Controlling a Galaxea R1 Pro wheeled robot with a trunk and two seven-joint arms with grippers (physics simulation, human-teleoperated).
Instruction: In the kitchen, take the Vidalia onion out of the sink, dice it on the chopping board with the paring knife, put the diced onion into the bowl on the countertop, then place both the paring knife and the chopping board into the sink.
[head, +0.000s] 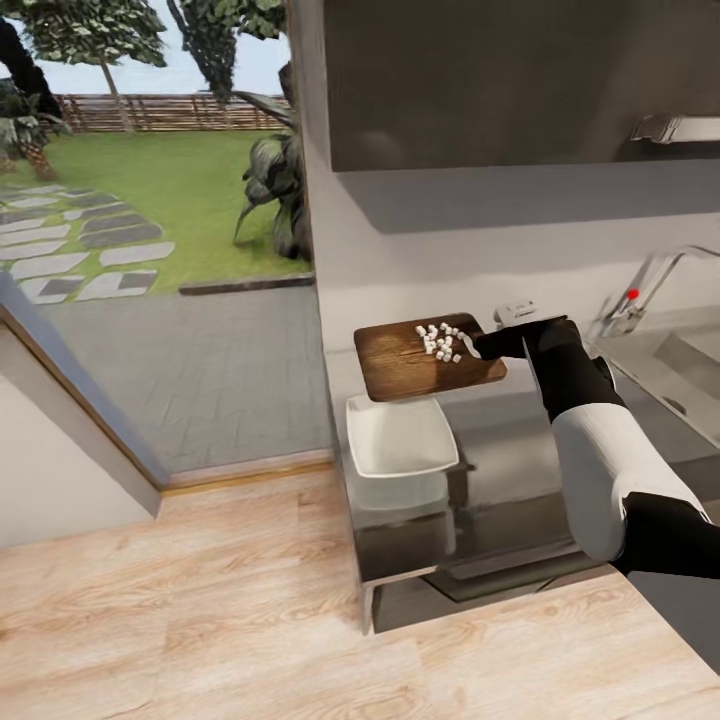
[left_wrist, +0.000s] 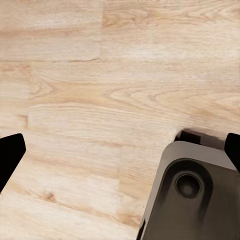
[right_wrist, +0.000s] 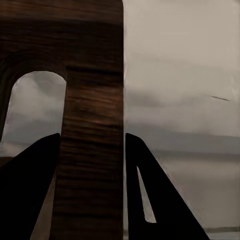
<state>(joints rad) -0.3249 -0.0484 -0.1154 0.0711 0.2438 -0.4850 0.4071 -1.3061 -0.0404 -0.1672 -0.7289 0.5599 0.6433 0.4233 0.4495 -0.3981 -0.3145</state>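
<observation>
Your right arm reaches out over the worktop (head: 520, 430) and its fingers (head: 468, 347) are closed on the board (head: 400, 365), at the end with the slot. In the right wrist view you can see the two dark fingers (right_wrist: 35, 190) pinching the wood strip beside that slot, one on each side of it. The brown board (right_wrist: 90, 125) is lifted up off the worktop and sits a bit tilted.

A small heap of white onion bits (head: 440, 340) lies on top of the board, near the end you hold.

The white bowl (head: 400, 437) sits on the worktop just below the board, at the worktop's end. One edge of the board hangs over the back of the bowl.

The sink (head: 690, 370) is off to the right, well apart from the board. Its tap (head: 650, 285) with the little red knob (head: 632, 294) stands behind it.

Your left fingers (left_wrist: 11, 152) are spread wide open with nothing between them. They point down at the wood floor (left_wrist: 100, 75), and a dark grey part of your own base (left_wrist: 195, 195) shows there too.

Outside the big window there is grass (head: 170, 190), stepping stones (head: 80, 250) and a fence (head: 150, 112)
</observation>
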